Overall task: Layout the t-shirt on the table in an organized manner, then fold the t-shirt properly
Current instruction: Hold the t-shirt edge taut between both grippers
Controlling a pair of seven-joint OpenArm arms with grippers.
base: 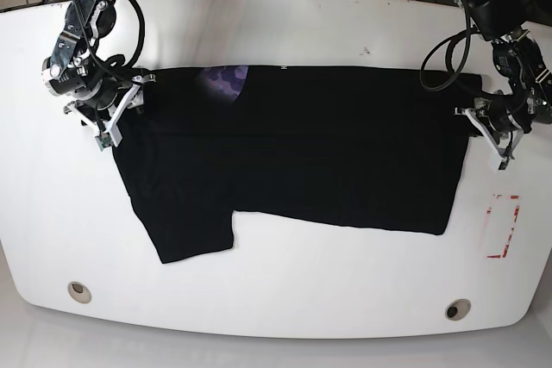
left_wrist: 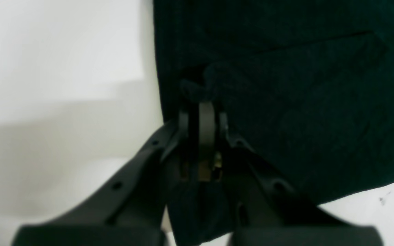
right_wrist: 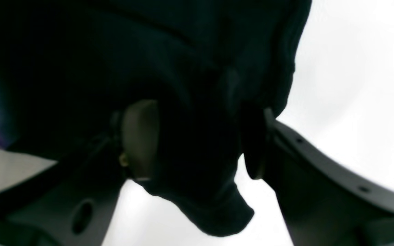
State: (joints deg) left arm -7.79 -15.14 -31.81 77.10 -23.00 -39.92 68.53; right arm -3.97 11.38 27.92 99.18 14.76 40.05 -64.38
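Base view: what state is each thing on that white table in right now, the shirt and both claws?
t-shirt: folded in half lengthwise on the table, mostly plain black side up, a purple patch showing near the collar.
left claw: shut, pinching the shirt's edge.
right claw: jaws apart, cloth hanging loose between them.
table: bare glossy white around the shirt.
tape rectangle: uncovered, beside the shirt.

Both arms are black, jointed machines with looping black cables, and each wrist carries white bracket plates; the left gripper (base: 479, 123) sits at the scene's right, the right gripper (base: 116, 118) at its left. Up close, each has 2 matte dark-grey fingers (left_wrist: 206, 124) with small round screw holes and curved pads (right_wrist: 141, 136).
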